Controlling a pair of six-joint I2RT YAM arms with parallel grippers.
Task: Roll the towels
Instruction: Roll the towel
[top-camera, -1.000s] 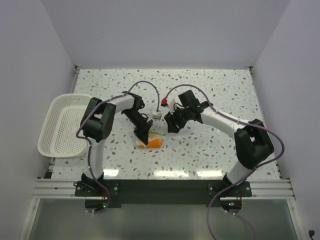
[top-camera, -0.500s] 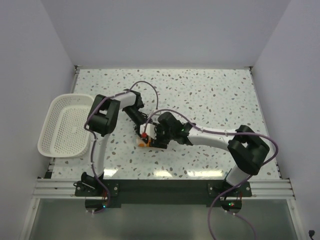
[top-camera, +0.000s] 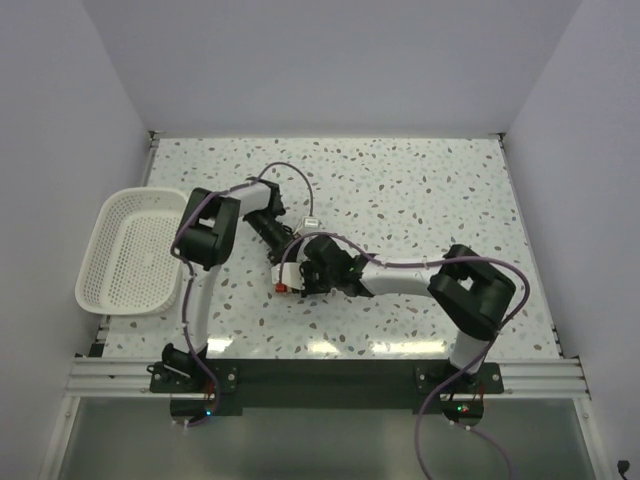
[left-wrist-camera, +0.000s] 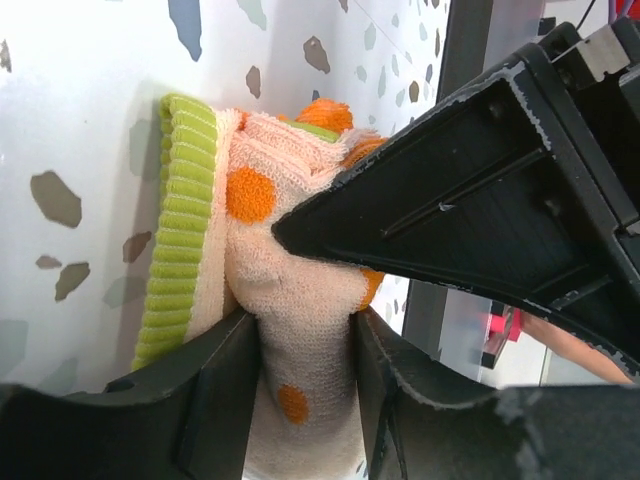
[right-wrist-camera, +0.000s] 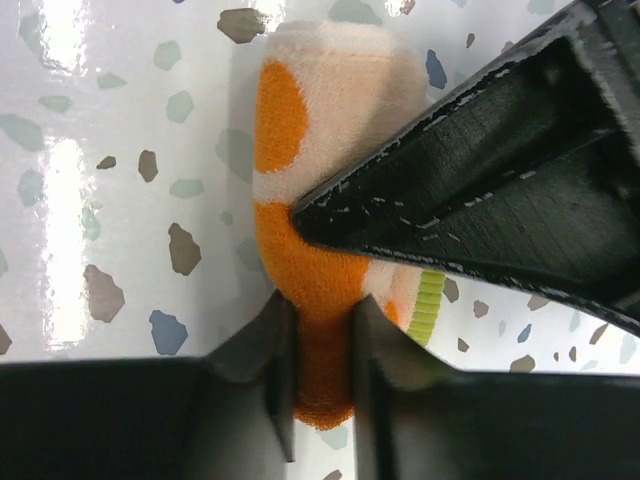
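The towel (left-wrist-camera: 250, 195) is a small rolled bundle on the table, cream with orange dots and a green ribbed edge. In the left wrist view my left gripper (left-wrist-camera: 305, 345) is opening around it, a pad on each side of the cream end. In the right wrist view the same towel (right-wrist-camera: 300, 130) shows orange and cream, and my right gripper (right-wrist-camera: 320, 345) is shut on its orange end. Each gripper's black finger crosses the other's view. From above, both grippers (top-camera: 292, 275) meet left of centre and hide the towel.
A white mesh basket (top-camera: 125, 262) sits at the table's left edge, partly overhanging it. The speckled table (top-camera: 420, 190) stretches behind and to the right of the arms. White walls close in the back and both sides.
My right arm has swung left and down from behind the towel onto it, and its jaws have closed on the orange end. My left gripper has stayed on the towel.
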